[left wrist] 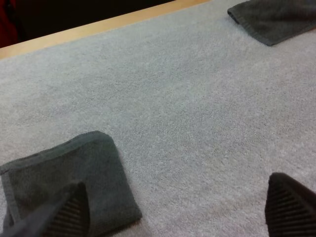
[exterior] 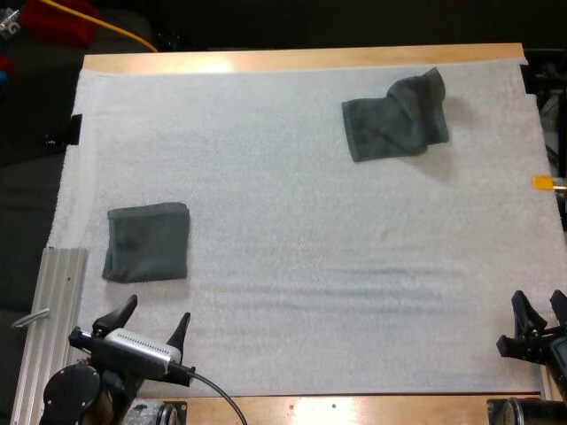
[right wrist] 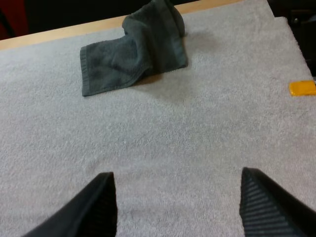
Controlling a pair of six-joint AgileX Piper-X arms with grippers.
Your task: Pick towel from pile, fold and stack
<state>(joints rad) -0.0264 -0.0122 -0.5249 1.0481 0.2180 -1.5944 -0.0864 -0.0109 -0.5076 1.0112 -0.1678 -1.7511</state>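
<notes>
A crumpled dark grey-green towel (exterior: pixel 396 116) lies at the far right of the white mat (exterior: pixel 301 239); the right wrist view has this crumpled towel (right wrist: pixel 133 54) well ahead of my fingers. A folded towel (exterior: pixel 148 241) rests flat at the mat's near left, and the left wrist view has the folded towel (left wrist: pixel 69 187) just beyond one fingertip. My left gripper (exterior: pixel 152 322) stands open close to the near side of the folded towel, holding nothing. My right gripper (exterior: pixel 542 312) sits open at the near right edge of the mat, far from both towels. In the wrist views the left gripper (left wrist: pixel 173 212) and right gripper (right wrist: pixel 177 207) each stand with fingers wide apart over bare mat.
A ribbed metal rail (exterior: pixel 51 328) runs along the mat's near left side. The wooden table edge (exterior: pixel 301 58) borders the far side, with dark space beyond.
</notes>
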